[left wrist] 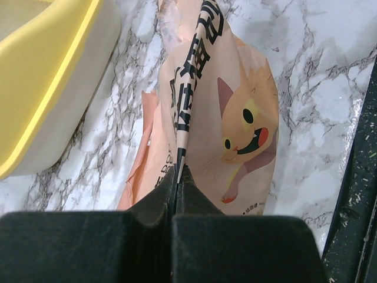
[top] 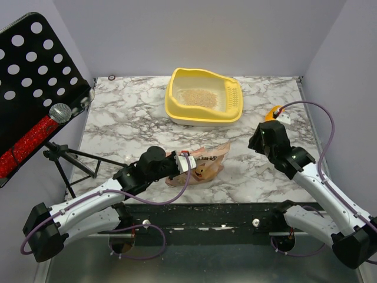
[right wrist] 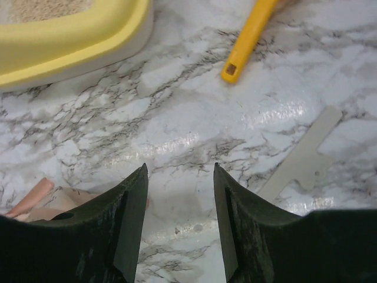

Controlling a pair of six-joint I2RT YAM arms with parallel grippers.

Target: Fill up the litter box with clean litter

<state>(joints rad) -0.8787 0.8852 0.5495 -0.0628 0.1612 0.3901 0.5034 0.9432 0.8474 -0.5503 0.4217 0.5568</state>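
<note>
Litter box sits upper center of the top view on the marble counter, w/ a patch of clean litter inside. Left hand, lower center, is clamped tight on a folded edge of the cat-print paper bag, below the box. Right hand, center right, has jaws partway apart, nothing between; yellow scoop lies just above it.

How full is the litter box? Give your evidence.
Partly filled: litter lies only mid-floor of the litter box, bare plastic around it.
</note>
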